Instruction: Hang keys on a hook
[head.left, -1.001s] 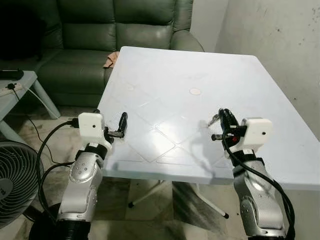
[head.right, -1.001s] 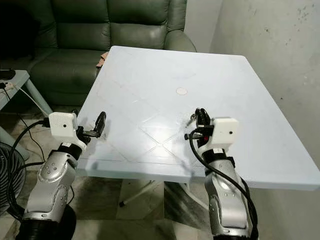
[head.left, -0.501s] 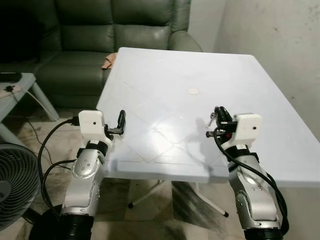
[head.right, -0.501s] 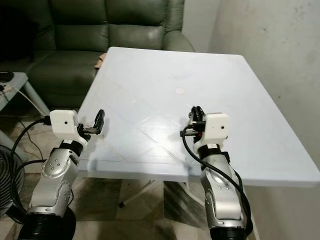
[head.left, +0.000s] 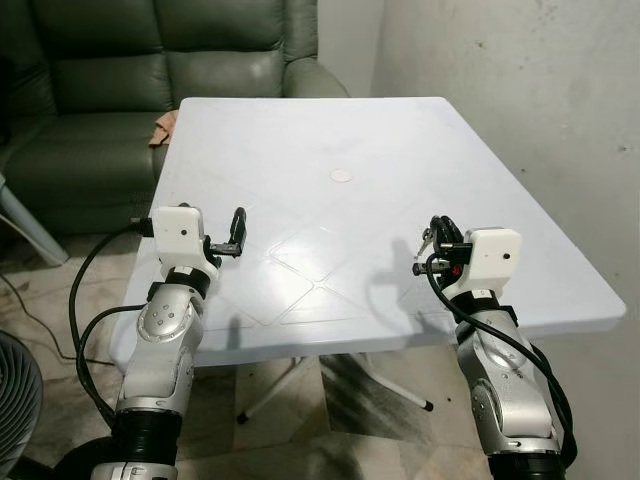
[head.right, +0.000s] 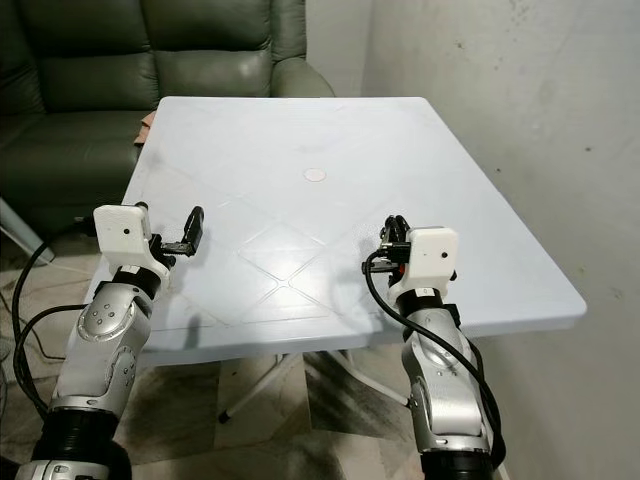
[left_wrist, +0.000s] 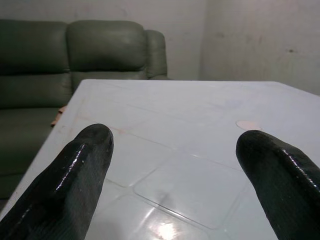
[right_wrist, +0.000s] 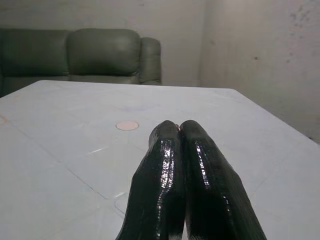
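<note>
Over the white surface (head.left: 330, 140), near edge: keys (head.left: 428, 238) are pinched in the closed right gripper (head.left: 438, 232); left gripper (head.left: 238, 222) is held wide, empty.

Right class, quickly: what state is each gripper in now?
Left gripper: open, empty.
Right gripper: shut; it holds keys.

I see a white table (head.left: 400, 170) bearing a small pale disc (head.left: 342, 175). Beyond it stands a green sofa (head.left: 150, 70).
</note>
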